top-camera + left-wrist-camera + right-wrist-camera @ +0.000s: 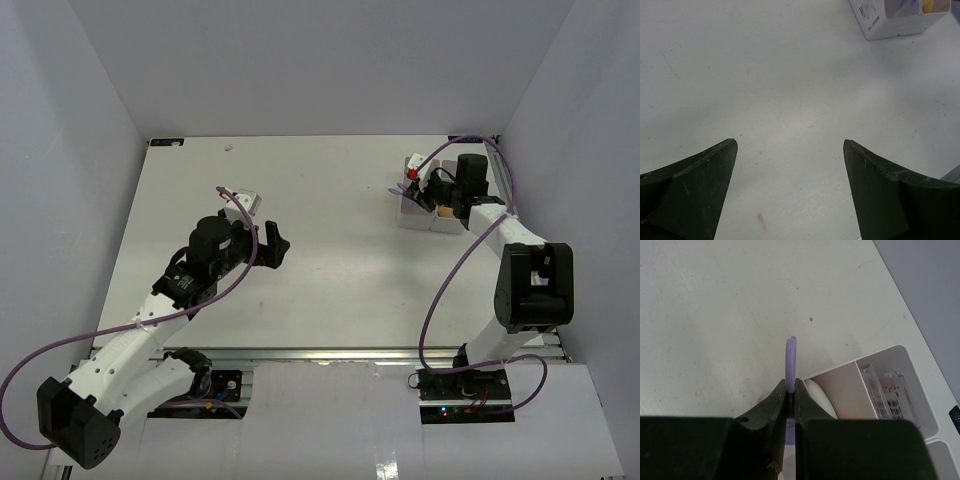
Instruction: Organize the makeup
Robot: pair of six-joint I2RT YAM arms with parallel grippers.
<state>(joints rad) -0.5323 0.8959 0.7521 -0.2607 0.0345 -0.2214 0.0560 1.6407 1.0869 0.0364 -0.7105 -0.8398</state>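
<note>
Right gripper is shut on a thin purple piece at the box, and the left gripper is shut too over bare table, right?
No, the left gripper is open, jaws wide apart, as the left wrist view shows. The right gripper is indeed shut on the purple piece at the box.

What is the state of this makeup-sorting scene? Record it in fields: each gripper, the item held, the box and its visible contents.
left gripper: open, empty, over bare white table
right gripper: shut on thin lilac flat piece, seen edge-on
right gripper place: at the edge of the white plastic compartment box
box contents visible: clear flat palettes standing on edge in one compartment; pale egg-shaped piece in the next
</note>
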